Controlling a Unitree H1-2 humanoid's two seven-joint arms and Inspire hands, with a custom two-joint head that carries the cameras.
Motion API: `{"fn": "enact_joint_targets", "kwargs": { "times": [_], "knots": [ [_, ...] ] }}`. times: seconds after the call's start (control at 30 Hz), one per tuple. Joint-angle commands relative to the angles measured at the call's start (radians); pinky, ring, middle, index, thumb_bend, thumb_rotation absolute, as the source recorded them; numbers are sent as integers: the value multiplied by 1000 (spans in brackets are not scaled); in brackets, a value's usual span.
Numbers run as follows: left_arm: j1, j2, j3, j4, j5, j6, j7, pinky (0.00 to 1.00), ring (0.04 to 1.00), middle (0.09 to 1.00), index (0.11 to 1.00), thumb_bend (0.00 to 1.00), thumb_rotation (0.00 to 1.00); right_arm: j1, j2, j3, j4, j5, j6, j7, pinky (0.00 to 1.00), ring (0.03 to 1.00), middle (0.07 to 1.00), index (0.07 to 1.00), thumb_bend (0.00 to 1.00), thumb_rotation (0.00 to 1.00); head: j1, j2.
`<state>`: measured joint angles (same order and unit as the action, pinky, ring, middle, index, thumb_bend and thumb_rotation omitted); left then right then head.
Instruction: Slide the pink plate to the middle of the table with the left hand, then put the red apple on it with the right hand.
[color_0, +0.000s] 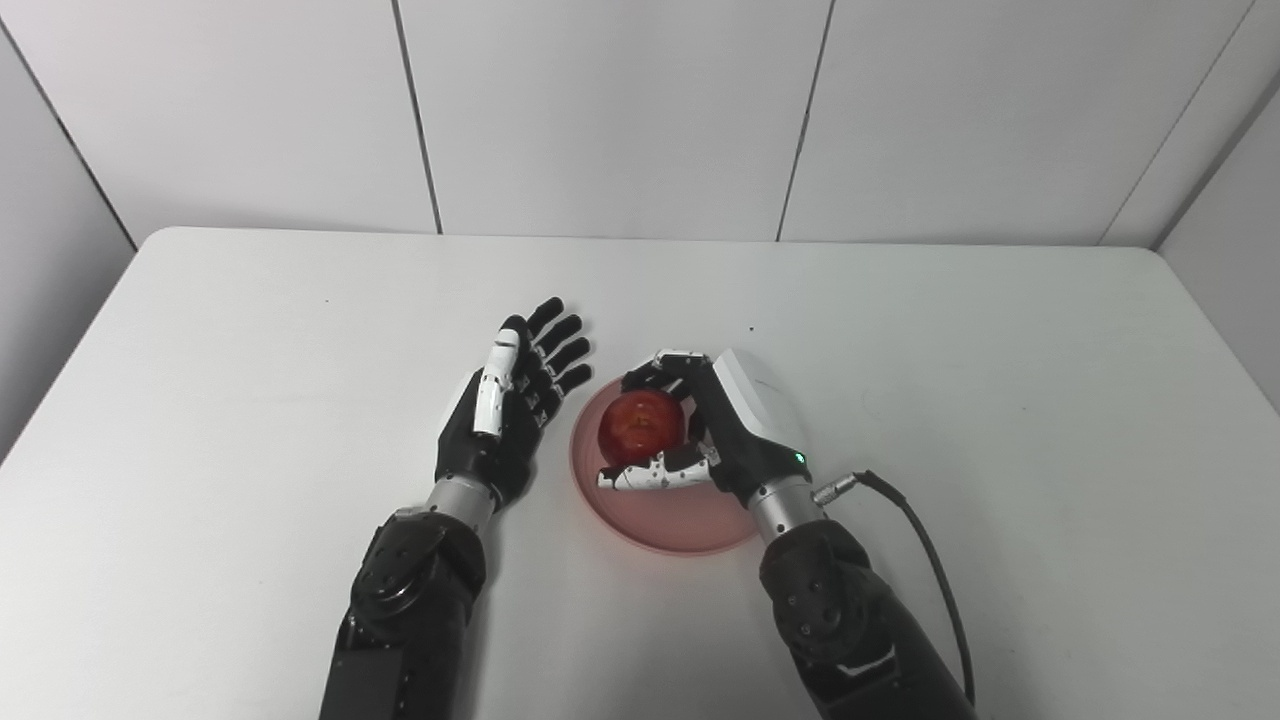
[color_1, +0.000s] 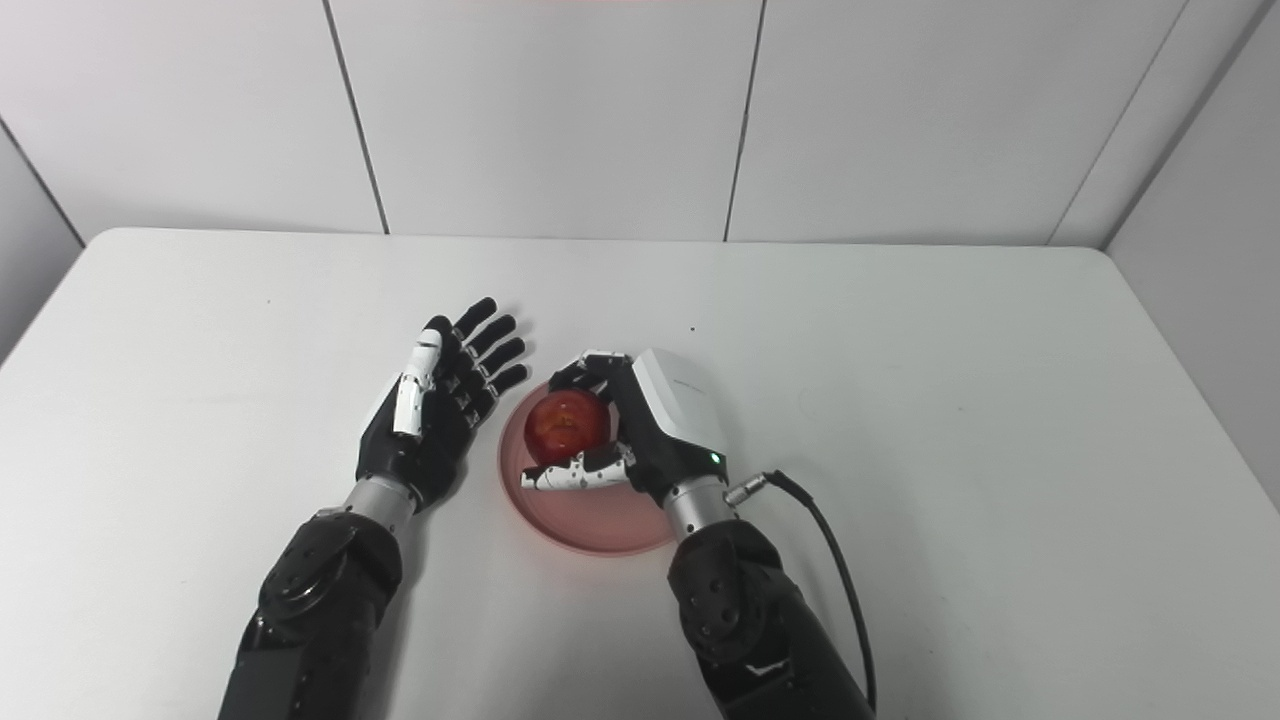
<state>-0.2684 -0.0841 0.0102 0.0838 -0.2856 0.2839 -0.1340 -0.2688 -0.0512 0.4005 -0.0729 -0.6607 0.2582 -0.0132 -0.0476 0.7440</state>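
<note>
The pink plate sits near the middle of the white worktop, and the red apple is over its far half, wrapped by the right hand, whose fingers curl round the back of the fruit while the thumb crosses in front. Whether the apple rests on the plate I cannot tell. Just beside the plate's left rim, the left hand lies empty, palm up, fingers spread.
</note>
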Motion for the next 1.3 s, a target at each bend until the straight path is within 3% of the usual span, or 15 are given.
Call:
{"fn": "enact_joint_targets", "kwargs": {
  "times": [0.0, 0.27, 0.47, 0.53, 0.63, 0.93, 1.27],
  "knots": [
    [-1, -7, -5, 3, 8, 9, 8, 880, 894, 900, 881, 371, 1000, -14, 2, 1, -5, -11, -48, -16, 237, 327, 431, 487, 516, 128, -1, 0],
    [-1, -7, -4, 5, 5, 9, 5, 882, 896, 901, 881, 376, 1000, -14, 2, 0, -5, -23, -48, -18, 225, 317, 426, 487, 517, 130, -1, -1],
    [-1, -3, -6, 0, 9, 15, 6, 884, 898, 903, 883, 375, 1000, -9, 7, -7, -37, -32, -17, 4, 301, 408, 505, 488, 522, 149, -1, 0],
    [-1, -4, -7, 0, 12, 15, 9, 879, 893, 898, 878, 373, 1000, -6, 6, -7, -48, -42, -10, 9, 333, 441, 537, 556, 852, 275, -2, 0],
    [-2, -6, -5, 2, 16, 13, 15, 871, 886, 892, 873, 368, 1000, -3, 6, -8, -62, -55, 4, 22, 344, 458, 559, 596, 972, 371, -2, 0],
    [-1, -4, -8, 3, 22, 11, 10, 876, 888, 895, 879, 371, 1000, 4, 5, -17, -75, -63, 2, 51, 391, 488, 579, 635, 1000, 404, -4, 1],
    [-1, -2, -7, 3, 22, 7, 9, 883, 892, 897, 882, 373, 1000, 5, 3, -26, -77, -52, -27, 49, 577, 662, 711, 712, 1000, 442, -6, 1]
  ]
}}
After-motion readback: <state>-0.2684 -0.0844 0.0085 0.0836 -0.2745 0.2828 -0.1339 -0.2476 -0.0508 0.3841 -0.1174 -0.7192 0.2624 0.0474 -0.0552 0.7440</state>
